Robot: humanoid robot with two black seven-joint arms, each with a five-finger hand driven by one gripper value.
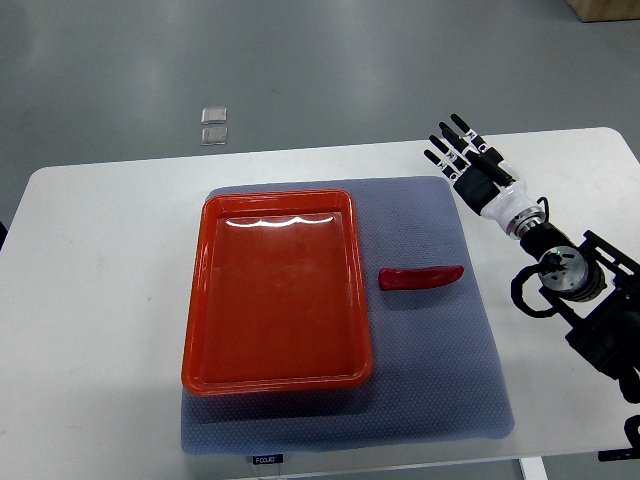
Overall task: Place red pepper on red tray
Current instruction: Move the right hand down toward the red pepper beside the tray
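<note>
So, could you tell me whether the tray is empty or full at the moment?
Empty. The tray shows only bare red floor; the pepper lies outside it on the mat, just right of its rim.

floor (300, 70): grey, glossy (two small clear squares (214, 125)) | table (90, 260): white | mat (440, 400): grey-blue
</note>
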